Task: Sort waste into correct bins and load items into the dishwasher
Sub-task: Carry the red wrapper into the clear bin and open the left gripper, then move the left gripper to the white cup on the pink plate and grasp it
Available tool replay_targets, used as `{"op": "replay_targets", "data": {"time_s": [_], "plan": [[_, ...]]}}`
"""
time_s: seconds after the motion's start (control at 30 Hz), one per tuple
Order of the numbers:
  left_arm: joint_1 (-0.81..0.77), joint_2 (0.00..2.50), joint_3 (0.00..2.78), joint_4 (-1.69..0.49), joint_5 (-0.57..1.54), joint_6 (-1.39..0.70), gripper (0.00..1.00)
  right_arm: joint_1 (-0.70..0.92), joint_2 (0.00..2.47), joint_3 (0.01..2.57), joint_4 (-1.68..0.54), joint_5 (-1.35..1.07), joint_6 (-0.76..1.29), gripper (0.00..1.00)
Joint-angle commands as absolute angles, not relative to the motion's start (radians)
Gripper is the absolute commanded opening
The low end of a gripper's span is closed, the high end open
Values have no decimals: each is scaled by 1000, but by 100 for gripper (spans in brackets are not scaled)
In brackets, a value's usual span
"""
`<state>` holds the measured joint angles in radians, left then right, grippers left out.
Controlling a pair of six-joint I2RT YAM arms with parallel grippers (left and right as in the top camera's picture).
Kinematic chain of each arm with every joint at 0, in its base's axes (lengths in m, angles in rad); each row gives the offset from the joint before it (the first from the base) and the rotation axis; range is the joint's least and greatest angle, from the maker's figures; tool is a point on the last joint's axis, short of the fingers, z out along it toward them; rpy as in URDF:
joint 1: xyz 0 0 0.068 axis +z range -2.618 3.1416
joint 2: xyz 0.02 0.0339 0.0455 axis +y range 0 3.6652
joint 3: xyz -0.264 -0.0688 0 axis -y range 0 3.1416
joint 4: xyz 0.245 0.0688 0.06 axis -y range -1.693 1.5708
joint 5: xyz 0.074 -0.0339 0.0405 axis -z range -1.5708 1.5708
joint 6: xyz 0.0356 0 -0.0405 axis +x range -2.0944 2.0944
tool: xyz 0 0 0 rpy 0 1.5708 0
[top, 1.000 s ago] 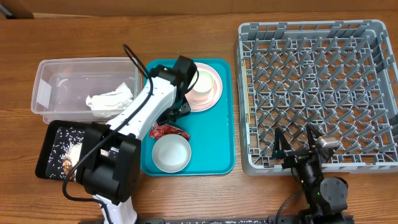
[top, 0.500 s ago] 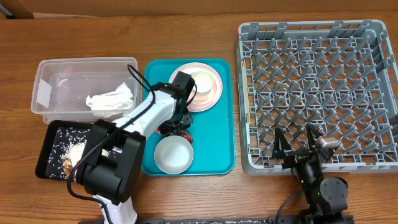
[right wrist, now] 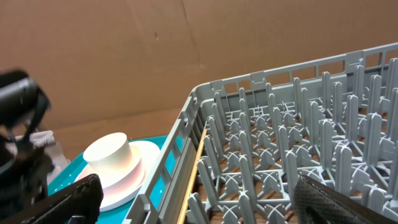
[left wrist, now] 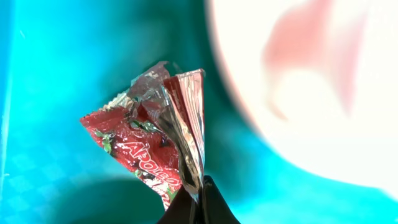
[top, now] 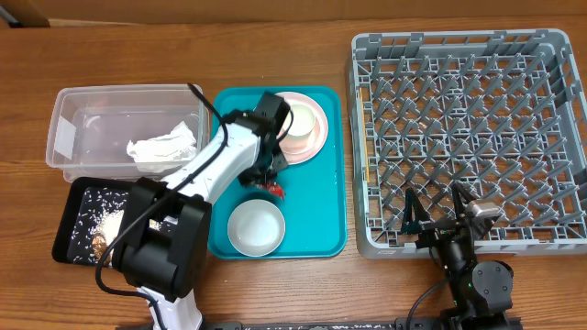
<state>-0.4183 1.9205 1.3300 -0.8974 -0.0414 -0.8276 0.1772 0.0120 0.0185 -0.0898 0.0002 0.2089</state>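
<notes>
Left end effector [left wrist: 198,200] pinches a corner of the red shiny snack wrapper [left wrist: 149,146] | wrapper over teal plastic tray [top: 323,213], beside round pale-pink plate [top: 320,135] | step: sorting waste | next: you likely carry it to the clear rectangular plastic tub [top: 92,103], then release.

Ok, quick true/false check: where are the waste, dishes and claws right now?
The left claw is shut on the red wrapper. True.
The cup stands in the dish rack. False: it stands on the plate, on the teal tray.
The napkin lies in the clear tub. True.
The bowl sits in the black tray. False: it sits on the teal tray; the black tray holds rice.
The right claw grips the plate. False: it is open and empty, by the dish rack's front edge.
</notes>
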Motion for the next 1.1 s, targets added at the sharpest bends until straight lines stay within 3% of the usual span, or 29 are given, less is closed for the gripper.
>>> {"op": "replay_targets", "data": {"time_s": [0.0, 0.37, 0.8, 0.93, 1.07], "plan": [[-414, 1899, 1473, -950, -97, -776, 4, 175, 4, 8, -84, 1, 210, 100], [-285, 1896, 1797, -1227, -237, -720, 4, 175, 4, 8, -84, 1, 210, 100], [61, 1896, 1820, -1314, -223, -710, 5, 175, 4, 8, -84, 1, 210, 100], [104, 1896, 1803, -1311, -218, -710, 10, 175, 4, 8, -84, 1, 210, 100], [127, 1896, 1803, -1309, -217, -710, 27, 175, 4, 8, -84, 1, 210, 100]]}}
